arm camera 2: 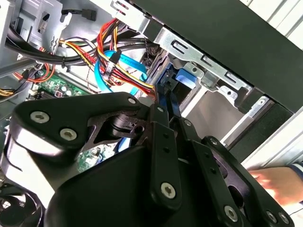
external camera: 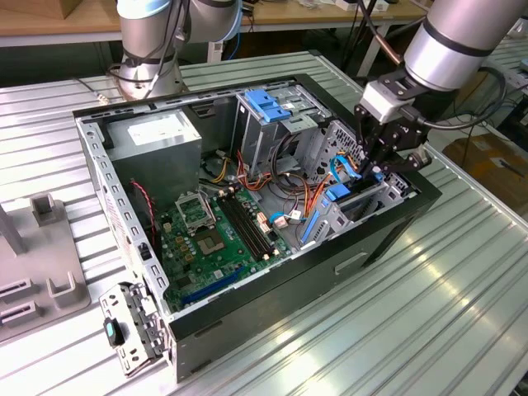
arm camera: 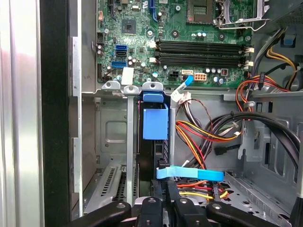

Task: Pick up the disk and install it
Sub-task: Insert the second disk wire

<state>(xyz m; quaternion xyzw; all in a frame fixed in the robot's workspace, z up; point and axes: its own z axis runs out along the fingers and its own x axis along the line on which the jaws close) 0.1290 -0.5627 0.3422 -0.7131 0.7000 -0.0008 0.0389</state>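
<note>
The disk [external camera: 340, 198] stands on edge in the drive bay at the open computer case's [external camera: 247, 313] end on the exterior view's right, its blue side rails showing. My gripper [external camera: 375, 169] reaches down into that bay from above. In both wrist views the black fingers sit close together on the disk's blue rail edge [arm camera 2: 166, 94], so the gripper [arm camera 2: 168, 111] is shut on it. The first wrist view looks down along the gripper [arm camera: 169, 189] at the disk [arm camera: 155, 118] set between the bay's metal guides.
Loose coloured cables [arm camera: 203, 137] and a blue flat cable [arm camera: 189, 174] crowd the bay's side. The motherboard [external camera: 210, 235], grey power-supply box [external camera: 157, 136] and tall cage with blue latch [external camera: 268, 103] fill the case. A person's hand [arm camera 2: 272, 182] is outside the case wall.
</note>
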